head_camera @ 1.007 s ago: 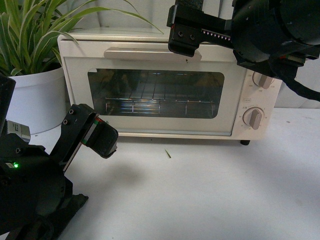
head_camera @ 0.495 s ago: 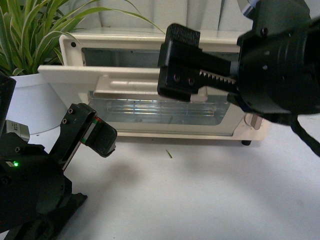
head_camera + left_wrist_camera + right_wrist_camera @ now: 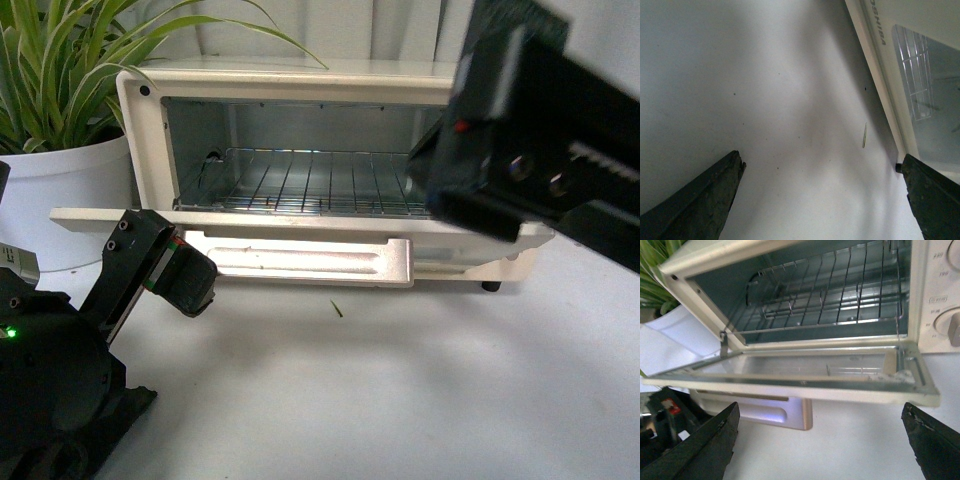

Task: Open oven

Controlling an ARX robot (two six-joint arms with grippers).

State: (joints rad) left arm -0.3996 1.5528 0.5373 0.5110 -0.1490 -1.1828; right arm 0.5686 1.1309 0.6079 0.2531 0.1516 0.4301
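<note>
On the white table, the oven door lies dropped open just ahead of the right gripper, whose jaws are spread and empty. A careless sweep could knock it. The left gripper is also spread and empty.

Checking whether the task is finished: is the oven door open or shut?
Open. The door of the oven lies swung down flat, its handle underneath, and the wire rack inside is exposed.

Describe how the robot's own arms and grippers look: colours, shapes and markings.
Both are matte black and blocky. The left gripper carries round screw heads and a thin red-and-green strip; a small green light glows behind it. The right gripper, blurred, shows a red dot, two screw holes and a toothed rack. The wrist views show dark, wedge-shaped fingers.
</note>
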